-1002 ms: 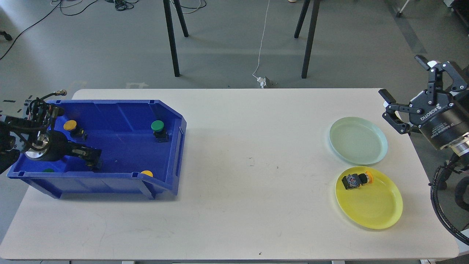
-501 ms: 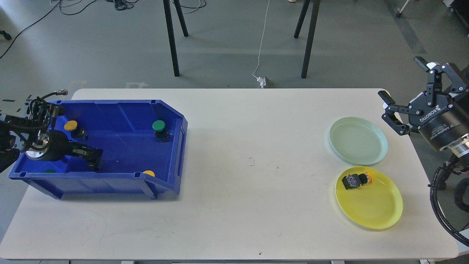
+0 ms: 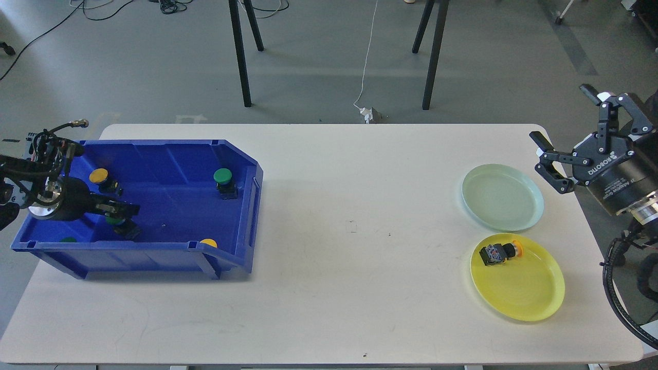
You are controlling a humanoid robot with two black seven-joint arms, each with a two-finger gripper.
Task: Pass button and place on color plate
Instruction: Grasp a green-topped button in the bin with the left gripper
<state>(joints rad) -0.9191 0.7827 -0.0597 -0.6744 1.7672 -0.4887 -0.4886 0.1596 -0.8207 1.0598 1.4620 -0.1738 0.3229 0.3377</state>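
Table (image 3: 329, 288): a pale tabletop is filling most of the view, with a bin at the left and two plates at the right.

Blue bin (image 3: 169, 159): it is sitting at the table's left end, holding several buttons: a yellow one at the back left, a green button (image 3: 222, 177) standing upright at the back right, and a yellow button (image 3: 208, 242) peeking over the front wall.

Right gripper (image 3: 565, 133): it is hanging over the table's right edge, just beyond the green plate, fingers spread wide and holding nothing, seemingly waiting for the handover.

Left gripper (image 3: 123, 218): it is reaching inside the bin. Since a second ago it has risen slightly, and a green cap is now showing between its fingers, where none was visible before. It looks to be closing on a green button there, though how firm the hold is, I cannot tell.

Green plate (image 3: 503, 197): it is lying bare, the likely home for that green button.

Yellow plate (image 3: 517, 277): it is already carrying one yellow-capped button (image 3: 499, 253), lying on its side.

Meaning: the pick seems to be underway; the pass is not yet begun.
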